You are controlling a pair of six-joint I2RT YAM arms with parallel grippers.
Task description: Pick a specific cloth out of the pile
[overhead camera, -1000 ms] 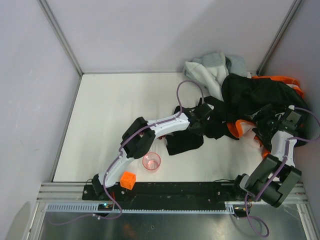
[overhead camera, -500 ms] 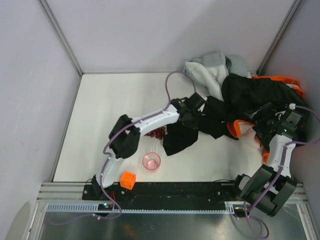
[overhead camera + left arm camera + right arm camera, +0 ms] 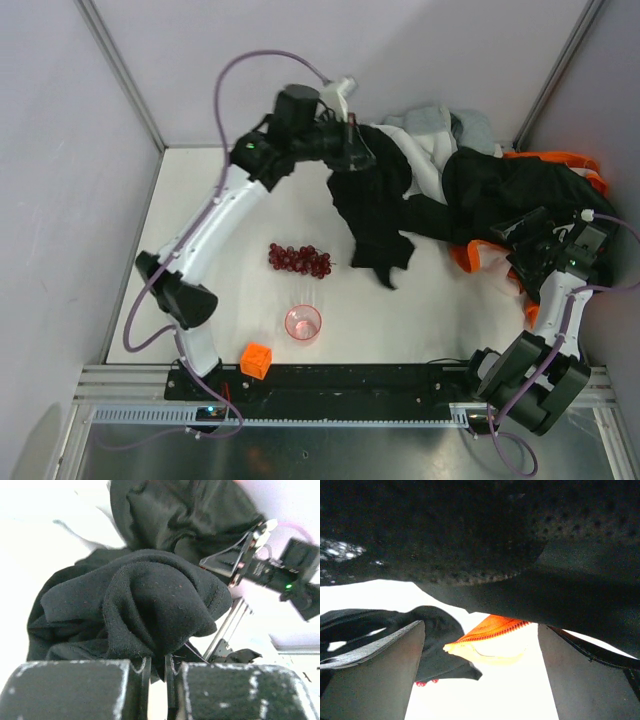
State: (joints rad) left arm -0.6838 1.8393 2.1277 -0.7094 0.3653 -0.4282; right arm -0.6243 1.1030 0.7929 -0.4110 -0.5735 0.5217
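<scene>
My left gripper [image 3: 352, 152] is raised near the back wall, shut on a black cloth [image 3: 373, 215] that hangs from it down toward the table. In the left wrist view the cloth [image 3: 145, 605] bunches just above the closed fingertips, with a fold pinched between them at the gripper [image 3: 157, 664]. The pile [image 3: 510, 190] lies at the back right: a large black garment, an orange one [image 3: 470, 258] and pale grey-white ones [image 3: 420, 135]. My right gripper [image 3: 528, 240] stands open at the pile's right side. Black fabric [image 3: 485, 540] drapes above that gripper [image 3: 480, 650], and an orange edge [image 3: 492, 627] shows between its fingers, ungripped.
A bunch of red grapes [image 3: 298, 259] lies mid-table. A pink cup [image 3: 303, 323] and an orange cube [image 3: 256, 359] sit near the front edge. Walls close the table at the left, back and right.
My left arm rose and swung back toward the wall, lifting the black cloth off the table and uncovering the grapes. The right arm barely moved.
</scene>
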